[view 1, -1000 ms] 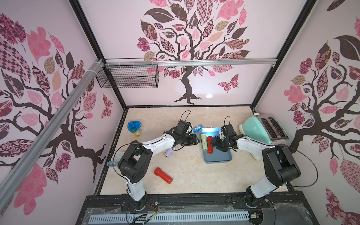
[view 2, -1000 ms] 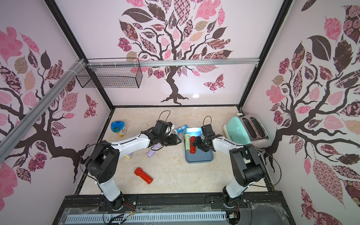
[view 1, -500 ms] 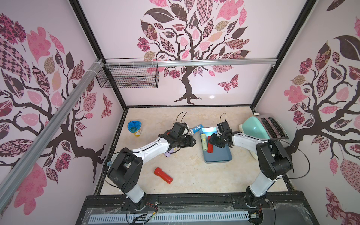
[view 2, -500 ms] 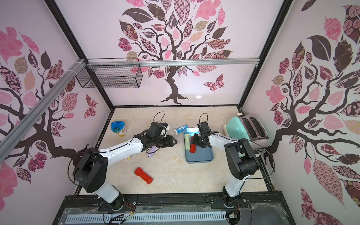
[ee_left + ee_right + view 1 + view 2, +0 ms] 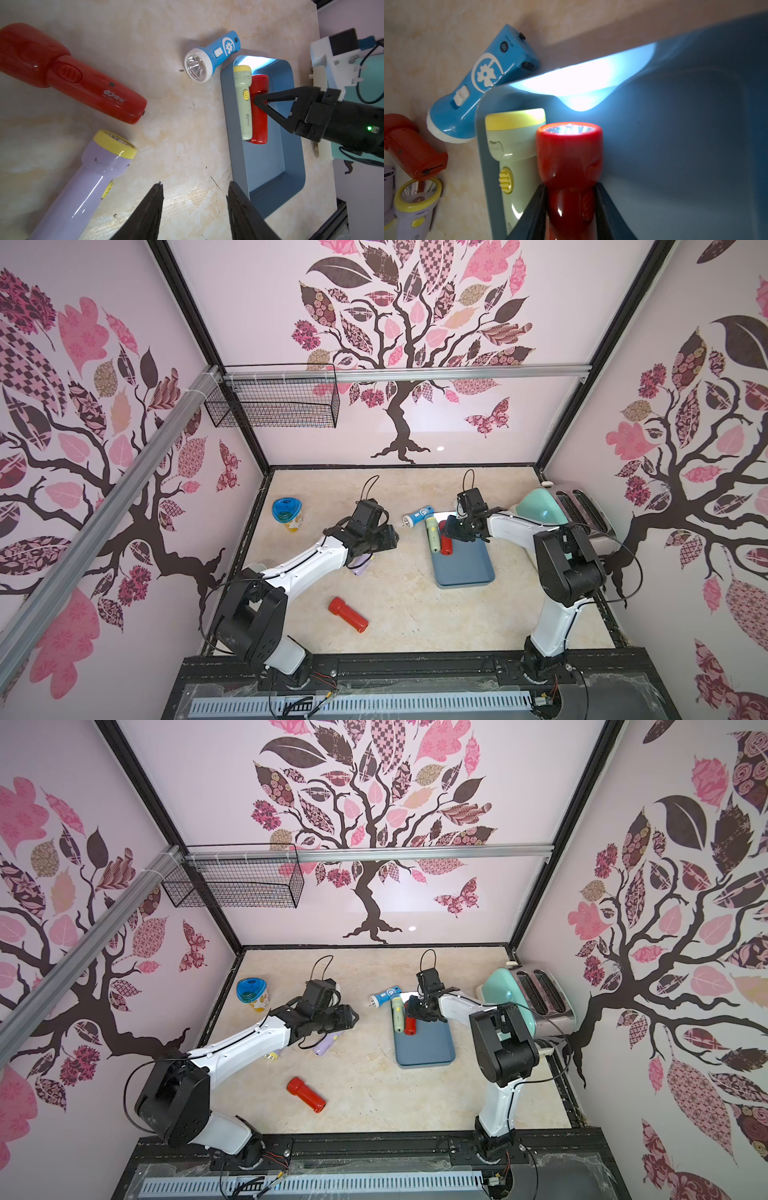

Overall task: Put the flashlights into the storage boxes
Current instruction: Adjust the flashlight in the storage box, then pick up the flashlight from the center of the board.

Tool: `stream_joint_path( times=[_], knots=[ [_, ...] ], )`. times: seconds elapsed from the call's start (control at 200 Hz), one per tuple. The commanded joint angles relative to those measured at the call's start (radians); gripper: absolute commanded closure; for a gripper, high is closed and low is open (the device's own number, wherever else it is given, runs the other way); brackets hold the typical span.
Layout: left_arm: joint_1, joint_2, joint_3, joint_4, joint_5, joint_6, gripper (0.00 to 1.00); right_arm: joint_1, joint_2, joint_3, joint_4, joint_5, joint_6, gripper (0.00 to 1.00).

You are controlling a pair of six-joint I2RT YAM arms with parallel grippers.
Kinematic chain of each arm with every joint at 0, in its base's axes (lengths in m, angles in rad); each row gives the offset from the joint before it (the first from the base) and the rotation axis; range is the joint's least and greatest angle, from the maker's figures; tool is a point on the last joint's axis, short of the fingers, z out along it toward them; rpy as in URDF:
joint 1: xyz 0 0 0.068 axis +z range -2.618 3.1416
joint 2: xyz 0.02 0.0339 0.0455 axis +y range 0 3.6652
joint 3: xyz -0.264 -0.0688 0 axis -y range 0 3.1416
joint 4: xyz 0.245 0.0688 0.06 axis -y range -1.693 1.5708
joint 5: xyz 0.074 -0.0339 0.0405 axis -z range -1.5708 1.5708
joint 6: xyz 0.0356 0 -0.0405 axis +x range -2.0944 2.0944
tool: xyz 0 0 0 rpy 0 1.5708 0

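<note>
In the slate-blue storage box [image 5: 465, 568] [image 5: 675, 145] a pale green flashlight [image 5: 432, 535] lies beside a lit red flashlight [image 5: 569, 158] [image 5: 259, 124]. My right gripper [image 5: 570, 187] [image 5: 451, 529] is shut on that red one. A blue-and-white flashlight [image 5: 417, 516] [image 5: 214, 55] lies against the box's far corner. On the table lie a lilac flashlight [image 5: 87, 178] [image 5: 325, 1045] and two red ones [image 5: 70, 74] [image 5: 348, 615]. My left gripper [image 5: 195, 187] [image 5: 353, 1017] is open over bare table between the lilac flashlight and the box.
A blue-lidded yellow jar [image 5: 286, 512] stands at the back left. The mint-green toaster [image 5: 540, 506] sits against the right wall behind my right arm. A black wire basket [image 5: 274, 406] hangs on the back-left wall. Another lilac flashlight [image 5: 271, 1056] peeks from under my left arm.
My right gripper has closed on the red flashlight in the box. My left gripper has drawn back a little to the left, still open.
</note>
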Motion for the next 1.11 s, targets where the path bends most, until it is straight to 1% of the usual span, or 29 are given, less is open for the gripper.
stream_joint_path(
  times=[0.0,0.07,0.13,0.185,0.235,0.275,0.41,0.475,0.645,0.735,0.77,0.83,0.855,0.99,1.1],
  knots=[
    [0.005,0.005,-0.019,0.022,-0.005,0.0,0.45,0.004,0.045,0.058,-0.036,-0.047,-0.098,0.63],
    [0.006,0.041,0.014,0.03,0.02,0.021,0.44,0.002,0.058,0.081,-0.051,-0.071,-0.128,0.61],
    [0.006,0.081,0.052,0.035,0.036,0.045,0.44,0.003,0.062,0.089,-0.053,-0.087,-0.135,0.58],
    [0.005,0.124,0.104,0.03,0.045,0.074,0.44,0.003,0.057,0.088,-0.05,-0.085,-0.136,0.57],
    [0.006,0.164,0.17,0.014,0.049,0.112,0.44,0.004,0.05,0.086,-0.051,-0.077,-0.137,0.54],
    [0.006,0.197,0.223,-0.003,0.049,0.148,0.44,0.003,0.04,0.084,-0.05,-0.072,-0.137,0.48],
    [0.007,0.333,0.428,-0.115,0.003,0.286,0.43,0.002,-0.024,0.065,-0.062,-0.041,-0.124,0.42],
    [0.009,0.395,0.521,-0.181,0.003,0.352,0.43,0.001,-0.075,0.039,-0.055,-0.034,-0.111,0.39],
    [0.018,0.555,0.764,-0.39,-0.005,0.53,0.45,-0.023,-0.202,-0.042,-0.027,0.008,-0.038,0.39],
    [0.03,0.621,0.86,-0.474,0.002,0.592,0.47,-0.069,-0.24,-0.092,0.01,-0.04,0.014,0.4],
    [0.032,0.644,0.887,-0.493,0.003,0.611,0.49,-0.086,-0.251,-0.111,0.032,-0.069,0.029,0.4],
    [0.031,0.671,0.915,-0.522,0.0,0.638,0.49,-0.102,-0.268,-0.137,0.056,-0.095,0.043,0.4],
    [0.032,0.686,0.962,-0.533,0.0,0.644,0.48,-0.103,-0.274,-0.143,0.063,-0.098,0.045,0.4],
    [0.032,0.754,1.054,-0.58,-0.014,0.678,0.43,-0.106,-0.275,-0.144,0.068,-0.098,0.035,0.4],
    [0.032,0.815,1.135,-0.625,-0.045,0.704,0.44,-0.12,-0.267,-0.133,0.052,-0.099,0.035,0.4]
  ],
)
